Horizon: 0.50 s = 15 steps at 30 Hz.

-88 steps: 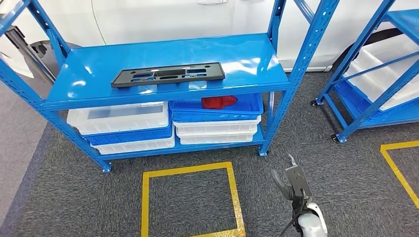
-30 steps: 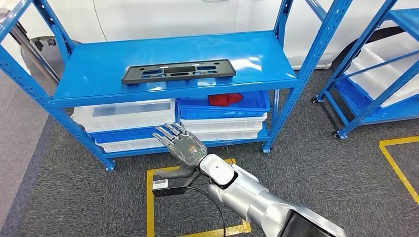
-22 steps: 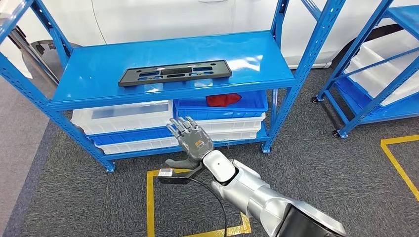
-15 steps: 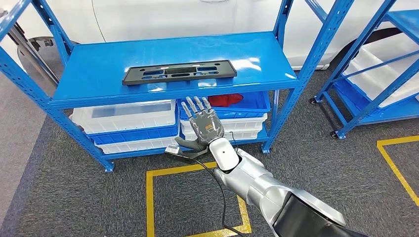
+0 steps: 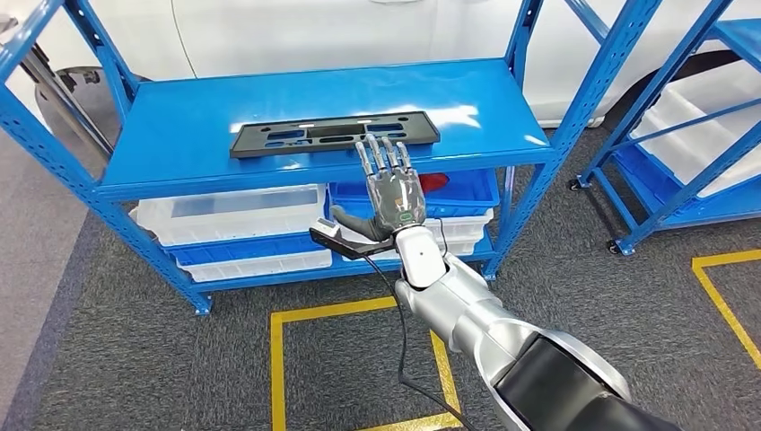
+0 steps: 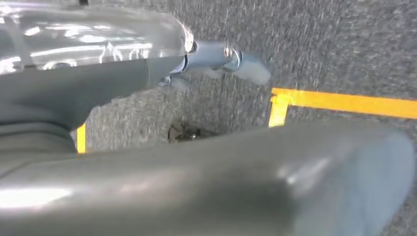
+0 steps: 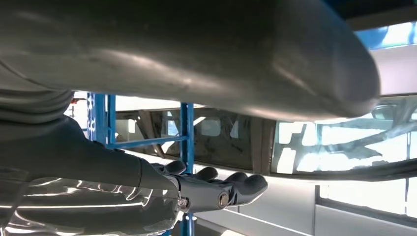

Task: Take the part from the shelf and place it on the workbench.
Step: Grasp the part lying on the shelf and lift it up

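Note:
A flat black part point(image 5: 334, 135) with several cut-outs lies lengthwise on the blue shelf's top board point(image 5: 179, 135). My right hand point(image 5: 388, 193) is raised in front of the shelf's front edge, fingers straight and apart, holding nothing. Its fingertips point(image 5: 381, 144) reach up to the part's near edge; I cannot tell whether they touch it. The right wrist view has the same hand point(image 7: 196, 191) with fingers stretched out toward the shelf frame. My left hand point(image 6: 147, 64) hangs over the grey carpet with nothing in it.
White and blue bins point(image 5: 224, 211) fill the lower shelf; one blue bin holds a red thing point(image 5: 432, 182). Blue uprights point(image 5: 538, 171) flank the shelf. A second blue rack point(image 5: 691, 135) stands at the right. Yellow tape squares point(image 5: 278, 359) mark the carpet.
My right arm has risen from hanging at my side and swung up and to the left, from below the bins to the top board's front edge. The part has not moved.

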Tool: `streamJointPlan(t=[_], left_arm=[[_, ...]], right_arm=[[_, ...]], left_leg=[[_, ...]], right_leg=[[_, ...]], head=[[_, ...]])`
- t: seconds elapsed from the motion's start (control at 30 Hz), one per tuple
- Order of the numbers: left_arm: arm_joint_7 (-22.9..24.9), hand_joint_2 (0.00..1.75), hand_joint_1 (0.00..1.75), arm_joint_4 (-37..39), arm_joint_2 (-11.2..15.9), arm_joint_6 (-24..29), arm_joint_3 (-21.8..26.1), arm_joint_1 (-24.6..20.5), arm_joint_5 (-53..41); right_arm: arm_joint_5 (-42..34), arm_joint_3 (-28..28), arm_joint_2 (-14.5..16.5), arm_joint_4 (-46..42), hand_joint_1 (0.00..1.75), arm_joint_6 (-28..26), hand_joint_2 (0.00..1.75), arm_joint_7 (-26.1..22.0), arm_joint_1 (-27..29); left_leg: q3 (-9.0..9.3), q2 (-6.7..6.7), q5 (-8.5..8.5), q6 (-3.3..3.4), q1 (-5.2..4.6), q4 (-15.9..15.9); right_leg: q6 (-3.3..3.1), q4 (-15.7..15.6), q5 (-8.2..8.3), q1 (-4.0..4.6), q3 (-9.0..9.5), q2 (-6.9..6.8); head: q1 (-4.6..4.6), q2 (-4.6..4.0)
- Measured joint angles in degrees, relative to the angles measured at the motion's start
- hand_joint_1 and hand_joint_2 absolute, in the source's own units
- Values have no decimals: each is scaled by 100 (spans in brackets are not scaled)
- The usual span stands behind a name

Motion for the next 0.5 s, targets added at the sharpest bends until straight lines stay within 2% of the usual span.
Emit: streamJointPlan(t=[0.1,0.17,0.23,0.27,0.3,0.37,0.4,0.43,0.5], left_arm=[[-2,0,0,0,8,-2,1,-1,0],[-4,0,0,0,11,-4,2,-4,-5],[-3,0,0,0,13,-2,3,-1,-14],[-4,0,0,0,15,0,3,2,-18],[-6,0,0,0,20,1,3,3,-21],[-15,0,0,1,28,2,3,1,-27],[-18,0,0,2,31,2,2,-4,-32],[-20,0,0,3,31,2,2,-9,-40],[-23,0,0,4,29,2,1,-16,-56]], right_arm=[[-37,-267,27,-108,0,-10,0,-212,11],[-155,-419,76,-146,0,-16,87,-516,22],[-263,-544,146,-144,0,-16,175,-907,77],[-271,-589,182,-129,0,-16,175,-1075,115],[-243,-619,222,-106,0,-15,175,-1199,146],[-116,-640,317,-27,0,10,175,-1338,175],[-34,-643,375,24,0,44,175,-1374,178],[50,-643,431,75,0,91,175,-1393,186],[205,-642,521,158,0,213,175,-1411,222]], left_leg=[[-11,11,-97,-89,0,98],[-280,13,-350,-148,22,660],[-700,13,-570,-199,59,1371],[-823,14,-540,-223,77,1520],[-839,14,-398,-244,95,1452],[-598,19,71,-278,136,774],[-438,18,228,-282,139,407],[-329,15,308,-260,143,158],[-262,2,271,-181,124,24]], right_leg=[[-31,-132,10,-66,123,4],[-58,-195,-5,-90,211,-2],[-71,-191,-44,-93,251,-1],[-64,-185,-68,-96,273,4],[-51,-175,-97,-104,300,10],[-3,-139,-175,-124,362,22],[30,-109,-217,-120,378,29],[63,-88,-249,-111,383,37],[115,-67,-281,-87,374,48]], head=[[-1,1],[-2,0],[-2,-1],[-2,0],[-2,-1],[-1,-1],[-1,-1],[-1,0],[-1,0]])
